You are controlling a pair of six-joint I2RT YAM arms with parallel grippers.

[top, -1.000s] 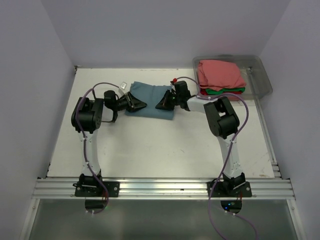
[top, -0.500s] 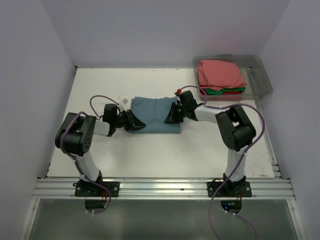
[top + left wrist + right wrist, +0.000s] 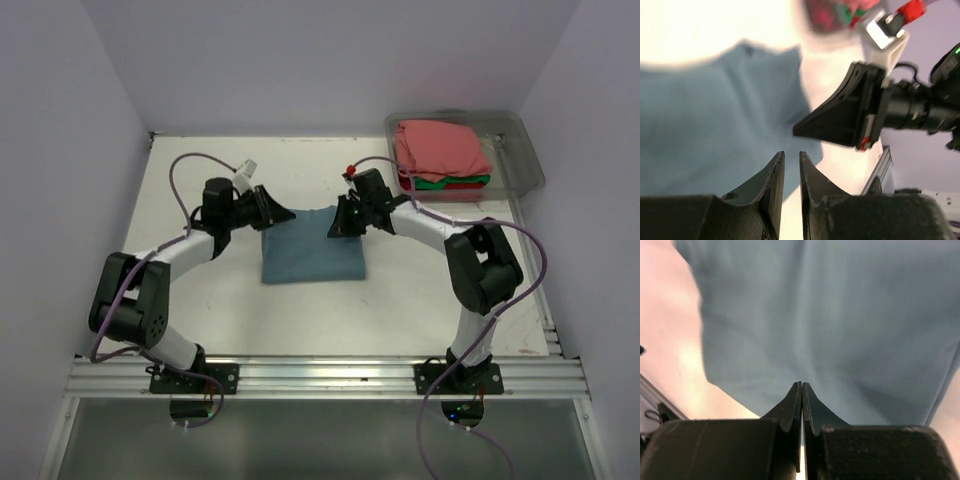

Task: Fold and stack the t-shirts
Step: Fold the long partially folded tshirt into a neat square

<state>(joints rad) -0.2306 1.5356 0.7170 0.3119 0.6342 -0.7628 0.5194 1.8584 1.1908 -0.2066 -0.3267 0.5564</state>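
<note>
A slate-blue t-shirt (image 3: pixel 312 255), folded to a rectangle, lies flat in the middle of the table. It also shows in the left wrist view (image 3: pixel 715 115) and the right wrist view (image 3: pixel 840 315). My left gripper (image 3: pixel 287 212) (image 3: pixel 791 152) hovers at its far left corner, jaws nearly shut with a thin gap and nothing between them. My right gripper (image 3: pixel 335 228) (image 3: pixel 801 384) is shut and empty over the far right corner. A folded salmon-pink t-shirt (image 3: pixel 440 148) tops a green one (image 3: pixel 455 181) and a red one (image 3: pixel 450 191).
The stack sits in a clear plastic bin (image 3: pixel 525 150) at the table's far right. Walls enclose the table at the left, back and right. A metal rail (image 3: pixel 320 375) runs along the near edge. The right gripper appears in the left wrist view (image 3: pixel 840 120).
The blue t-shirt has slid toward the near edge. Both grippers came nearer with it, then moved back to its far corners, and both arms have stretched out.
</note>
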